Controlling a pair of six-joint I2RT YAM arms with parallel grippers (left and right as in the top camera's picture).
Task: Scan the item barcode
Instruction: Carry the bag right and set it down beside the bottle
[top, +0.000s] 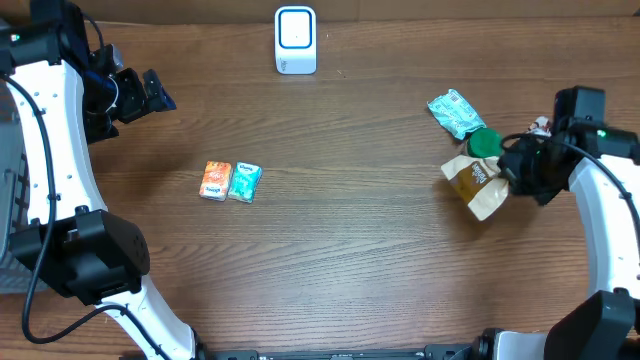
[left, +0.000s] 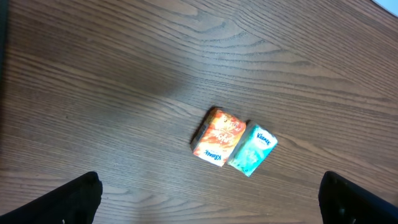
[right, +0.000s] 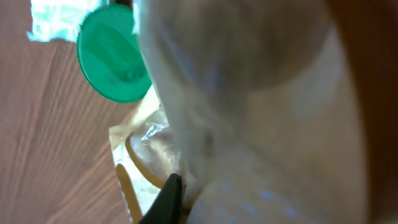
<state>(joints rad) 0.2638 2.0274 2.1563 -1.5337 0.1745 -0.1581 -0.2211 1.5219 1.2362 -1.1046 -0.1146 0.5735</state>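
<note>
Right pincer (top: 512, 172) sat clamped on the edge of the brown pouch (top: 478, 185), which hung above the table (top: 350, 280) at right, well apart from the scanner (top: 295, 40). Left pincer (top: 160, 92) hung spread wide, empty. Probably past the grasp and lift; next needs a carry to face the scanner.

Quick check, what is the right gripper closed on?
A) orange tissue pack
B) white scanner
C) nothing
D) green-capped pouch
D: the right gripper is shut on the pouch, which fills its wrist view.
</note>
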